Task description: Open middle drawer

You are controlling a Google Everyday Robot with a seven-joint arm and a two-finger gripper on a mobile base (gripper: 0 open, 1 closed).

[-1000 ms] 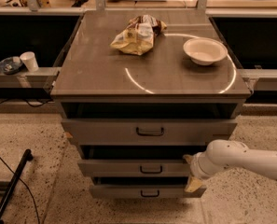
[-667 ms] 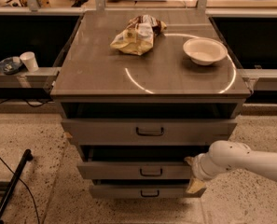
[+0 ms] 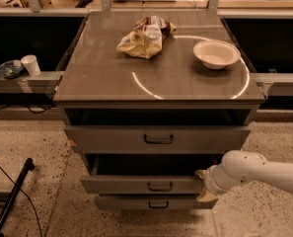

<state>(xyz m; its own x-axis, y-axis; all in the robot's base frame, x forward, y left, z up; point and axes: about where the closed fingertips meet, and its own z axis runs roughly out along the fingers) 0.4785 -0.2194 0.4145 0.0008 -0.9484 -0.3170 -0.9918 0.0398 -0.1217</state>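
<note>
1. The end effector sits at the right end of the middle drawer. Its tan fingers lie one above and one below the front's edge, part open, the upper one apparently hooked over it
2. The drawer front's long axis runs left to right, so the drawer extends leftward from the end effector. Its black loop handle is well to the left and ungrasped
3. The middle drawer stands partly out, its front proud of the top drawer and a dark gap showing behind it; the bottom drawer lies just beneath
4. Judged next move: a straight pull toward the viewer, square to the front; an off-centre hold may skew the drawer
5. On the tabletop rest a white bowl and a crumpled snack bag
</note>
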